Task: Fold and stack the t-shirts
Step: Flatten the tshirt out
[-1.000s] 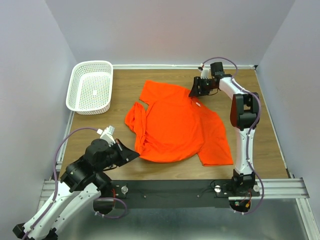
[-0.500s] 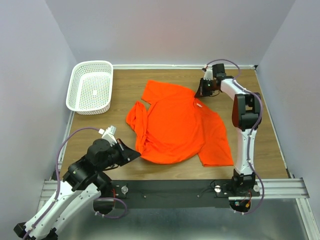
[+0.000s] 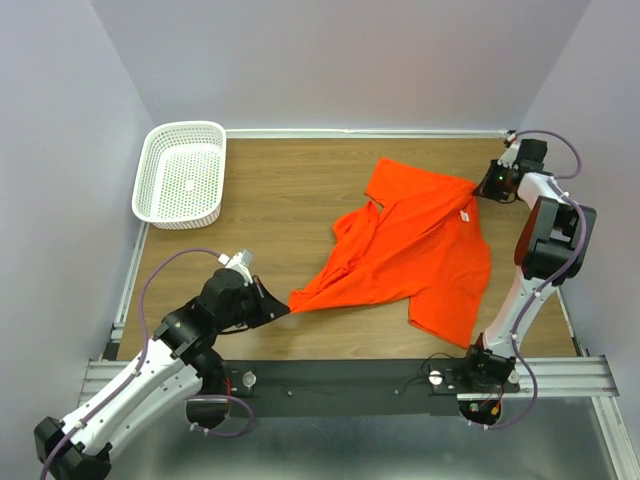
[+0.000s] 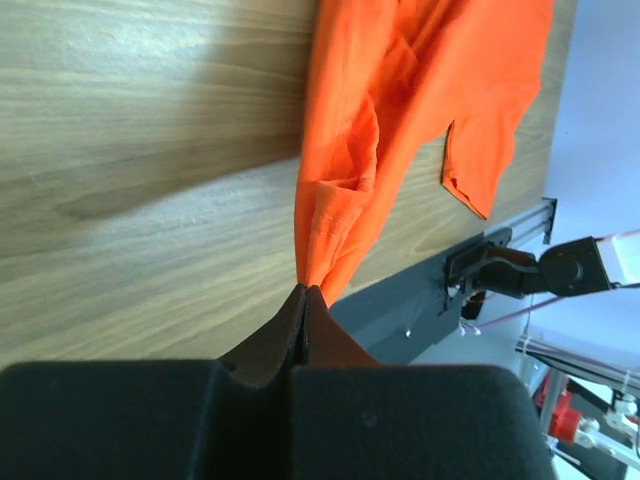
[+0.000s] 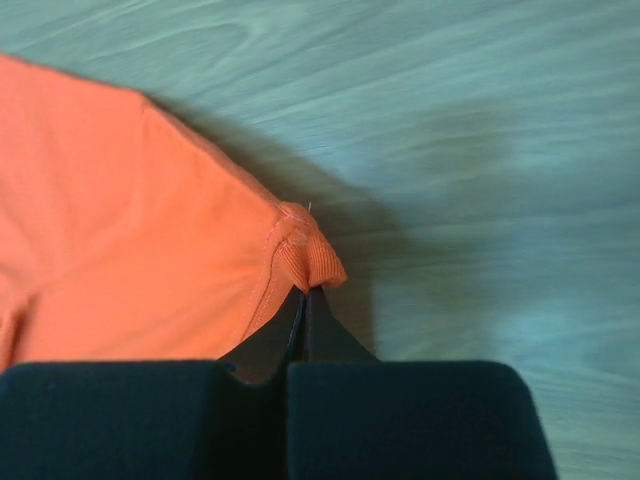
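Note:
One bright orange-red t-shirt [image 3: 415, 250] lies stretched across the wooden table, pulled into a point at each end. My left gripper [image 3: 285, 306] is shut on its near-left corner, low by the table's front edge; the left wrist view shows the t-shirt [image 4: 350, 150] bunched into my shut left gripper [image 4: 304, 291]. My right gripper [image 3: 480, 186] is shut on the ribbed collar edge at the far right. In the right wrist view that part of the t-shirt [image 5: 150, 220] ends pinched in my right gripper [image 5: 305, 290]. A small white tag [image 3: 466, 216] shows near the collar.
A white perforated basket [image 3: 182, 172] stands at the table's far left corner. The black rail [image 3: 340, 375] with the arm bases runs along the near edge. Walls close in left, right and behind; the right arm stands close to the right wall.
The right gripper has shut on the collar and pulled it right, toward the far right corner. The rest of the shirt slid right and stretched out. The left gripper stayed almost in place with its corner.

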You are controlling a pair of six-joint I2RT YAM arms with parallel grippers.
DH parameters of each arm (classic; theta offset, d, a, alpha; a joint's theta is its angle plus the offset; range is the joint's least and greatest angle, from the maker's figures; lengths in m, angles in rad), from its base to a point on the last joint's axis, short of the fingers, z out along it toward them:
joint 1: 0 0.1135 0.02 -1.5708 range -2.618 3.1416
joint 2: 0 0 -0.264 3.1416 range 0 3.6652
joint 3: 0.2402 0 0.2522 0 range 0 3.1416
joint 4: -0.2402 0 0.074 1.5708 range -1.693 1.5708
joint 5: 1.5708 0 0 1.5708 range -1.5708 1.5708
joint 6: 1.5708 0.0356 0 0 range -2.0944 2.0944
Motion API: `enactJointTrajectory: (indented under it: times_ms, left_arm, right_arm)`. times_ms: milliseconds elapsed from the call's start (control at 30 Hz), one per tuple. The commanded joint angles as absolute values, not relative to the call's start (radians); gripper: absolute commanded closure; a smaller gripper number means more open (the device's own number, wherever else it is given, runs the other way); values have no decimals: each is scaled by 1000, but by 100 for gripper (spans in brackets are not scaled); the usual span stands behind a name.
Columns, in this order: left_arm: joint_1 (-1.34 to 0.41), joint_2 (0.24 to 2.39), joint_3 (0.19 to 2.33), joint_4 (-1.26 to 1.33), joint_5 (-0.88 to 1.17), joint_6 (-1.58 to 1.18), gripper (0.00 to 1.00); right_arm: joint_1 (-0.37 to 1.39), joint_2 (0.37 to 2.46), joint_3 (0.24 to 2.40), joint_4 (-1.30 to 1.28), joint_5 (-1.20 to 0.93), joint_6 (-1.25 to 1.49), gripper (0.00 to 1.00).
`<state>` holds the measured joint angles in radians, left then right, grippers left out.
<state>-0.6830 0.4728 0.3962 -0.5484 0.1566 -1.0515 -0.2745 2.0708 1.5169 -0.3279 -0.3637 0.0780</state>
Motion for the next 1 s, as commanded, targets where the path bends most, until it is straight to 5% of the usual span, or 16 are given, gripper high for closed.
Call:
enactJointTrajectory:
  times_ms: [0,300,367,467,567,833,933,967]
  left_arm:
    - [-686,486,397,-512,97,-1023,100]
    - [-686,476,377,-489,158,-1026,98]
    - [-686,447,391,-477,195,-1022,82]
    - [-686,320,468,-463,178,-1000,24]
    - [-686,323,526,-425,129,-970,9]
    - [-692,1061,695,-19,60,-711,12]
    - [-693,1389,938,-23,-20,-569,35]
    - [-693,1520,998,-37,-12,-545,54]
  right_arm:
    - [-311,2056,1490,-281,-348,48,99]
    - [-353,2052,1454,-270,-422,18,100]
    - [-353,2048,1440,-270,-466,11,99]
    - [-351,2045,1421,-270,-514,9,99]
    - [-351,2051,1408,-270,-545,8,99]
    - [-351,2049,1401,-270,-595,26,99]
    - [-351,2048,1394,-270,-601,23,99]
    - [-350,2048,1393,-271,-600,23,99]
